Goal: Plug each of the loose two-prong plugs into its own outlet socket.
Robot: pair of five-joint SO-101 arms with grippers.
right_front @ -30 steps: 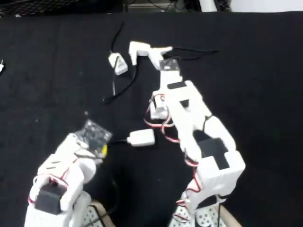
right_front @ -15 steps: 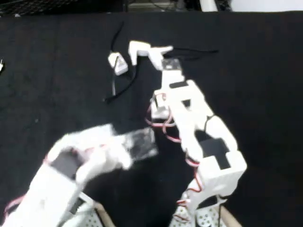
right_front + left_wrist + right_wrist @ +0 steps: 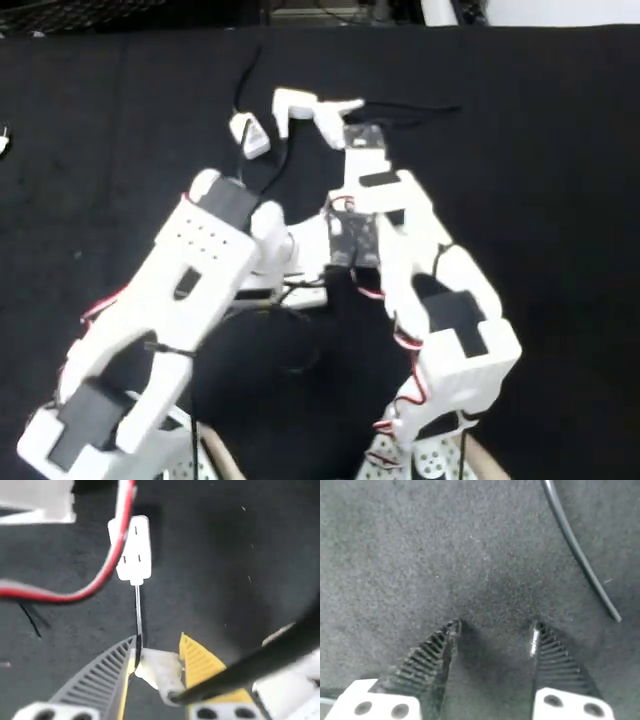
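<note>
Left hand (image 3: pixel 157 647) is pinching what looks like a white plug (image 3: pixel 157 670); the outlet socket (image 3: pixel 134 547) lies straight ahead on the surface (image 3: pixel 240 580), long axis lined up with the hand. Right hand (image 3: pixel 495 627) gapes wide, empty.

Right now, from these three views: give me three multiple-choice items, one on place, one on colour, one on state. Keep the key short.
1. Where is the small white plastic plug?
A. between the fingertips of the left gripper
B. in the right gripper
C. in neither gripper

2. What are the left gripper's finger colours?
A. both white
B. one grey, one yellow
C. both red

3. What is the right gripper's state?
A. shut on a cable
B. shut, empty
C. open, empty

Key:
1 A, both fingers press its sides in the left wrist view.
2 B, the grey finger faces the yellow finger.
3 C, bare black felt cloth shows between its spread fingertips.
</note>
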